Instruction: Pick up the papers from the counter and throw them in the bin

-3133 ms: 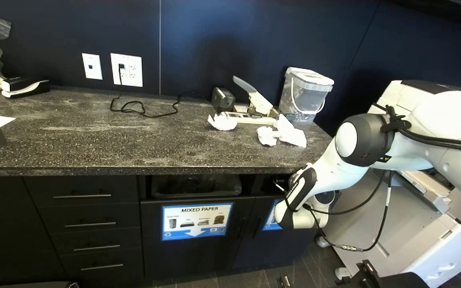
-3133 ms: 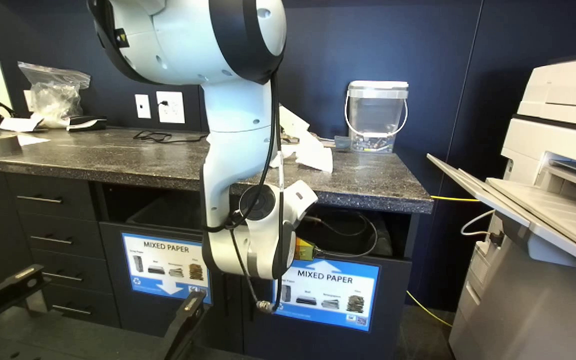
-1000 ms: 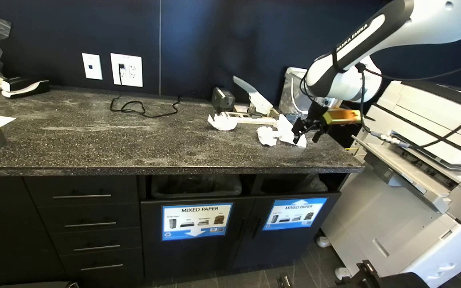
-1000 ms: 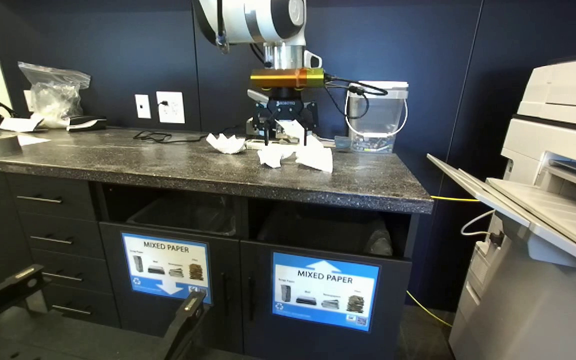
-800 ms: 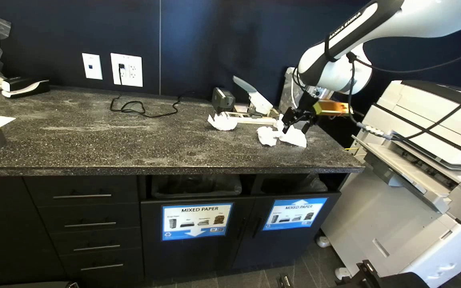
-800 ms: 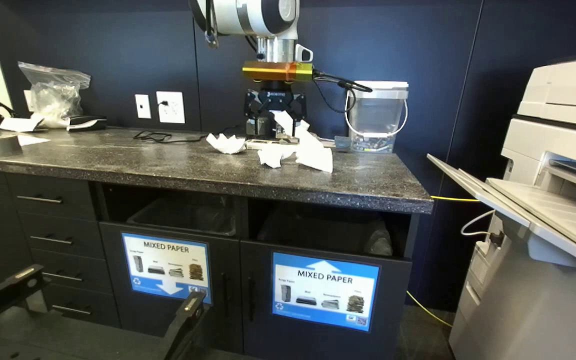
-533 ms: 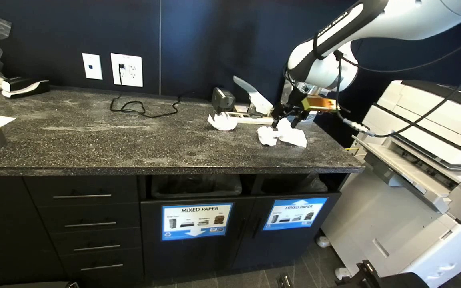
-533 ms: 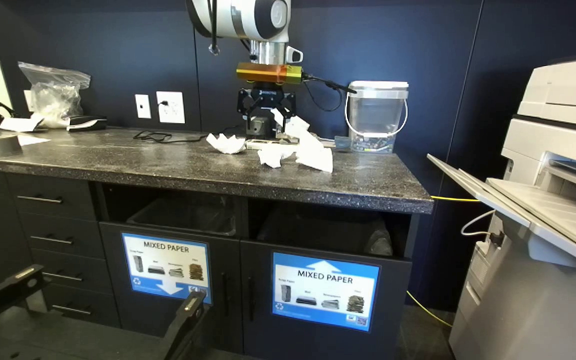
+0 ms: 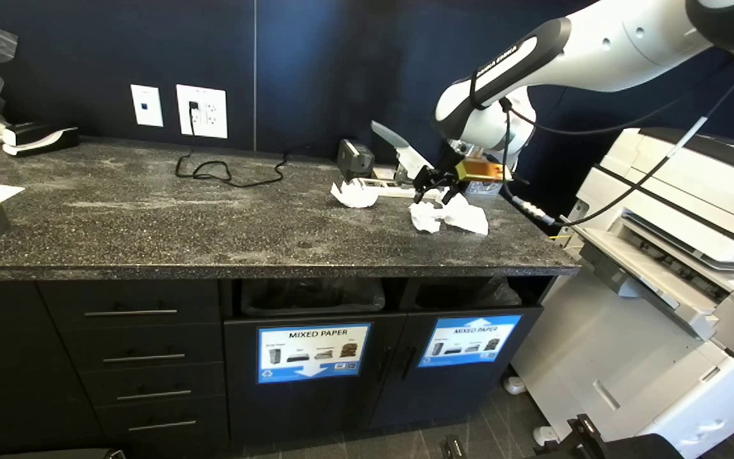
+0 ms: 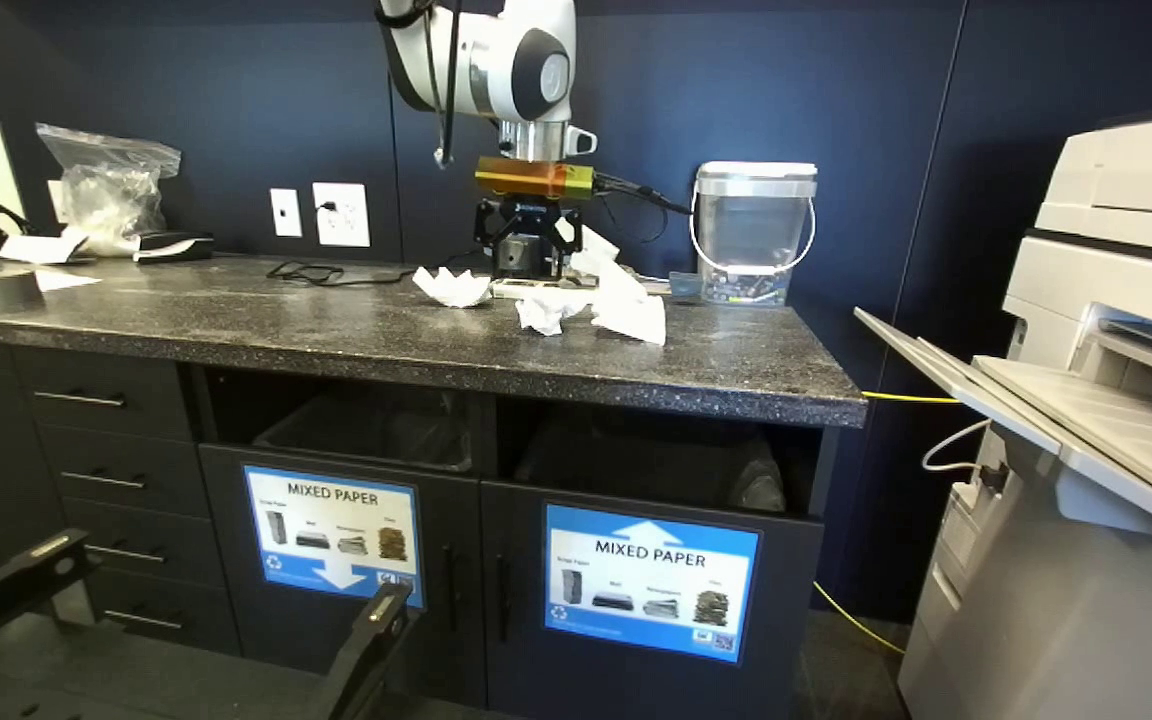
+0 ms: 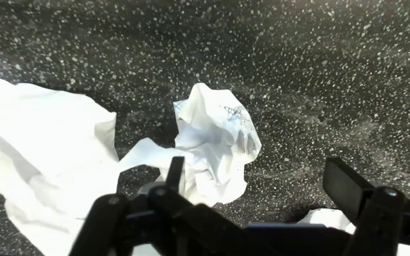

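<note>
In an exterior view, one gripper (image 9: 434, 198) hangs released, jaws apart, near three crumpled papers (image 9: 467, 217) on a speckled desk (image 9: 214, 223); in an exterior view, mixed-paper bin (image 10: 653, 600) below it; in the wrist view, paper wad (image 11: 215, 138) partly behind the gripper.

Crumpled, scribbled paper (image 11: 219, 142) on worktop (image 11: 315, 89) — in wrist view, larger creased sheet (image 11: 48, 142) at nine o'clock, scrap (image 11: 326, 217) at four. In an exterior view, blue-labelled bin (image 10: 646, 680) at the sheet's six.
</note>
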Available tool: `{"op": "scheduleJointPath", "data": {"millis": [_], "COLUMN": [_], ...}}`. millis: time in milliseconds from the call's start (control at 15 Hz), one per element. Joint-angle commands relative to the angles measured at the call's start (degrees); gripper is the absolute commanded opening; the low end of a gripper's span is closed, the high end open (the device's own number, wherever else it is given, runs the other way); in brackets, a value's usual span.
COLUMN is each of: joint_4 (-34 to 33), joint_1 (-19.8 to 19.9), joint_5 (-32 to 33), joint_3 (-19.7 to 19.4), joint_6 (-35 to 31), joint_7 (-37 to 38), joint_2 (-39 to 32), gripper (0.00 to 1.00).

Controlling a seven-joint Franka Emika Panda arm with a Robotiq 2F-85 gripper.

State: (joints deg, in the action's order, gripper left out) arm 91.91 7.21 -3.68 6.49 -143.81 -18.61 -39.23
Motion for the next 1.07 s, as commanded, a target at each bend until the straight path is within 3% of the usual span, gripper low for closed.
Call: {"op": "scheduleJointPath", "data": {"millis": [0, 333, 1000], "joint_4": [-9.48, -17.43, -29.17], "joint_1": [-2.86, -6.09, -6.19], "joint_5": [0.88, 1.39, 0.46], "joint_3": [-2.86, -6.9, -7.25], "joint_6": [5.92, 13.28, 18.19], "joint_7": [6.84, 18.64, 26.28], "joint_2": [-5.66, -10.65, -19.22], "gripper": [1.0, 1.0, 1.0]}}
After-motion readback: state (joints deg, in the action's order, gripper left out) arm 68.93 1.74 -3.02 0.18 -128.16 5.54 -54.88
